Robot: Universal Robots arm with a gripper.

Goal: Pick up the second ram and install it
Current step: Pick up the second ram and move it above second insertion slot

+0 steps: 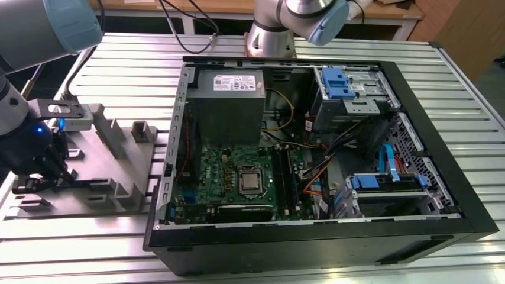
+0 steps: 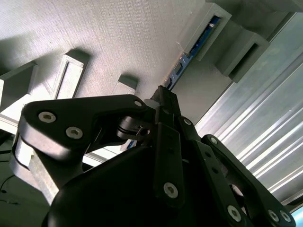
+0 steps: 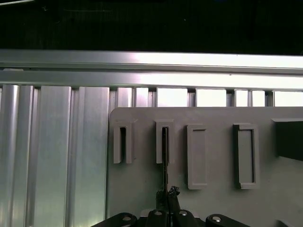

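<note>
1. Aluminium slats of the desk (image 1: 79,248) run along the front, and on them sits the black computer case (image 1: 316,236), lying on its side with the open side up.
2. Inside the case, the green motherboard (image 1: 229,171) lies flat with the processor socket (image 1: 251,180) in its middle, and orange and blue cables trail toward the exterior view's right.
3. Beside the case, on the exterior view's left, a grey fixture plate (image 1: 103,171) rests on the desk.
4. The gripper (image 1: 35,180) hangs low over that plate's outer edge.
5. In both wrist views the gripper (image 3: 166,193) (image 2: 163,94) has its fingers pressed together, pinching the near end of the second ram (image 3: 164,156) (image 2: 182,64).
6. The second ram stands on its thin edge above the plate, its far end seated in a slotted block (image 3: 159,142). Other slotted blocks stand in a row beside that one.
7. Further into the case, the grey power supply (image 1: 229,112) sits against the far wall, with a blue drive bracket (image 1: 335,83) toward the exterior view's right.
8. Behind the case, a silver arm column (image 1: 272,35) stands on the desk.
</note>
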